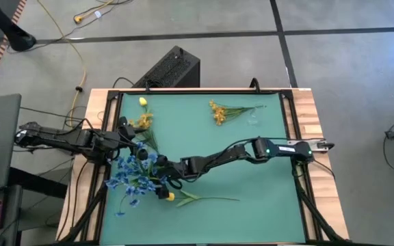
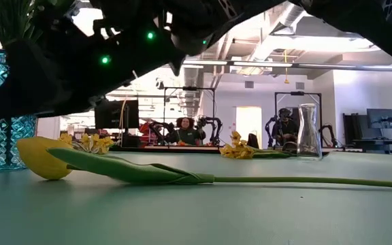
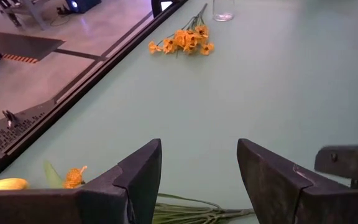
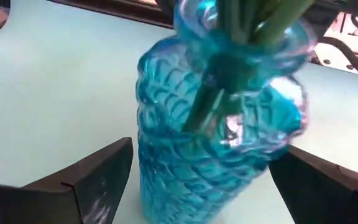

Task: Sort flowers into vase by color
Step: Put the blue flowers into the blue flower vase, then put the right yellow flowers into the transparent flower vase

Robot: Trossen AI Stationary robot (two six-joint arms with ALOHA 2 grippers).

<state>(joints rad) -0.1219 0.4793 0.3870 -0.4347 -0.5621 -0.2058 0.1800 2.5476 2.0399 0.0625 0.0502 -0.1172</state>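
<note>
**Now both arms meet by the blue vase**

Over on the left side of the green table, the left gripper sits well above the mat with its two dark fingers spread apart. Nothing is between them. Some green stems lie on the mat below it, and a small yellow tulip and a little orange bunch lie near that arm, toward the far edge.

Next comes the blue glass vase. It stands on the mat with green stems poking out of its neck, and from above a big heap of blue flowers spreads over it. The right arm reaches all the way across the table to this spot. The right gripper has its fingers wide apart, one on each side of the vase. I cannot tell if they touch the glass.

Just in front of the vase, a yellow tulip with a long stem lies flat on the mat, with its yellow bud pointing toward the vase.

Further right, near the far edge, a bunch of orange flowers lies on the mat. A clear glass vase stands upright just beside it, with no flowers in it.

Past the table, a person sits in the room behind.
</note>
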